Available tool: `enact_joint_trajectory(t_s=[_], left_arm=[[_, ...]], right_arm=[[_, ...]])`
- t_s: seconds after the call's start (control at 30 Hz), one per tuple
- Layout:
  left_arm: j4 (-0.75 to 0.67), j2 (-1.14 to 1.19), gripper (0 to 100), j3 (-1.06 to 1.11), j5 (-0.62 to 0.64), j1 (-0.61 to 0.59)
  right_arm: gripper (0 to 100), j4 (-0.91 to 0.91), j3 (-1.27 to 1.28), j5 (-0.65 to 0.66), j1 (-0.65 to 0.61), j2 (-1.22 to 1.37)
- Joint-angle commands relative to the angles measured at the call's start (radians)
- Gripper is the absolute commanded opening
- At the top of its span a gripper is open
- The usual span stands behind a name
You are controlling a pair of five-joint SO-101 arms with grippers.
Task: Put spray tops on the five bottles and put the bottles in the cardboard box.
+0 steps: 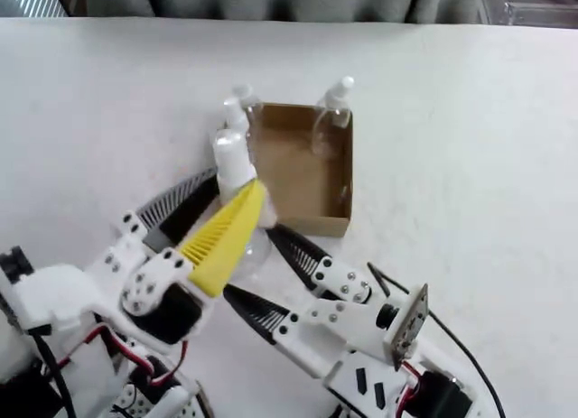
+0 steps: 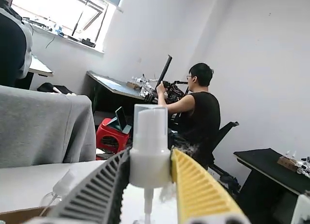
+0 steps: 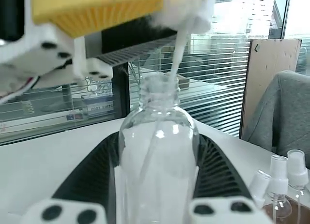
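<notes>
Item: white plastic spray top (image 2: 150, 151), clamped in my left gripper (image 2: 149, 171), tube entering the clear plastic bottle (image 3: 156, 129) my right gripper (image 3: 157, 154) clasps upright for capping, just near of the brown cardboard box (image 1: 302, 170), seemingly holding capped bottles (image 1: 332, 116).

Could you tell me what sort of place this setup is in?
Probably an office or robotics lab: the work surface is a plain white table, a desk cluttered with equipment stands near a window, and slatted blinds line the far wall.
</notes>
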Motion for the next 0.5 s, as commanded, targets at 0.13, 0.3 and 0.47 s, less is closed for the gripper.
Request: enact_joint_trajectory(t_s=[0.13,0.3,0.47], left_arm=[[-0.026,-0.117,2,0.1,0.003,0.01],[-0.017,-0.159,2,0.161,-0.115,0.015],[0.021,-0.213,2,0.175,-0.13,0.018]], right_arm=[[1.5,-0.018,-0.014,0.011,-0.001,-0.005],[1.5,-0.015,-0.009,0.011,-0.001,-0.005],[1.5,0.004,-0.014,0.011,-0.001,-0.005]])
